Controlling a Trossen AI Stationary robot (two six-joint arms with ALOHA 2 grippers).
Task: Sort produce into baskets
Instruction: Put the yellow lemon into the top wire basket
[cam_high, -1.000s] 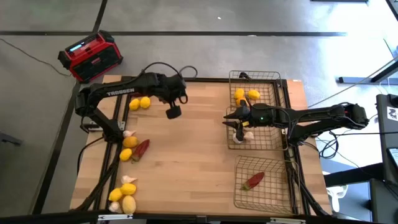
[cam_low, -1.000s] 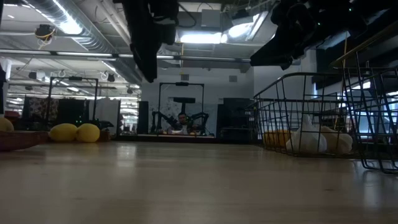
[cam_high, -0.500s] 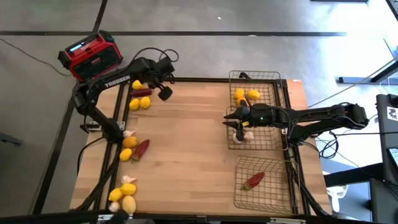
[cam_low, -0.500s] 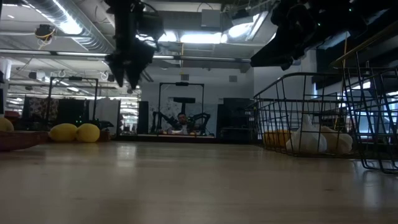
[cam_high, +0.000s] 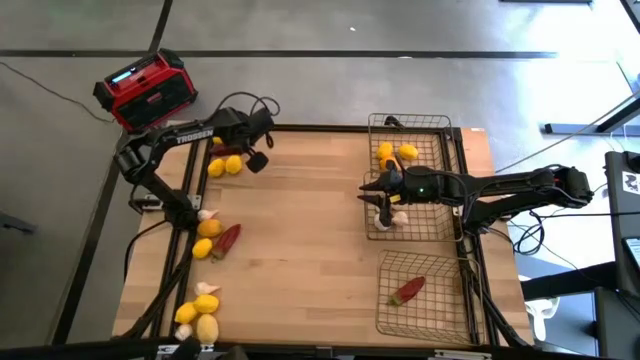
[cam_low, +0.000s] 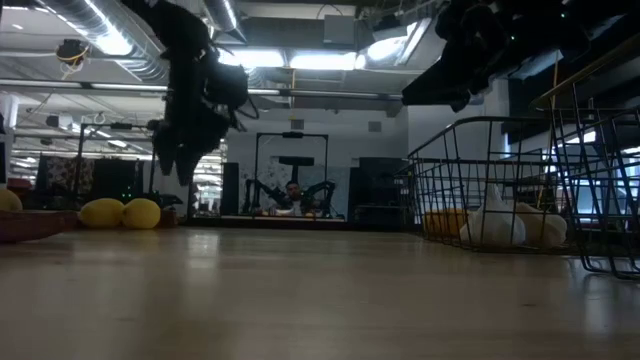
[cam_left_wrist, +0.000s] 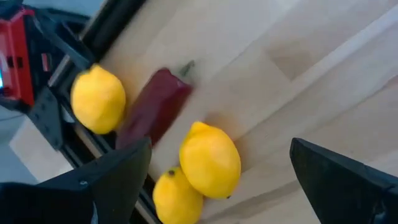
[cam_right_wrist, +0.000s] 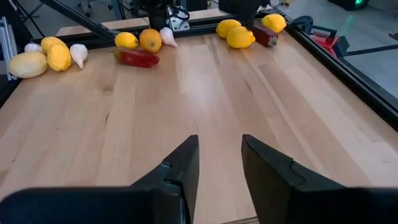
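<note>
The left gripper (cam_high: 256, 160), spread wide and empty, hangs just above two lemons (cam_left_wrist: 210, 160) and a dark red chili pepper (cam_left_wrist: 155, 106) at the desk (cam_high: 300, 230) edge. The right gripper (cam_high: 366, 190), narrowly parted and holding nothing, sits beside the middle basket (cam_high: 440, 225), where garlic bulbs (cam_high: 393, 216) lie.

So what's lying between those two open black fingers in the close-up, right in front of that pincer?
In the left wrist view, a lemon sits between the left pincer's open fingers, a second lemon touching it, and a red chili pepper beyond them.
</note>
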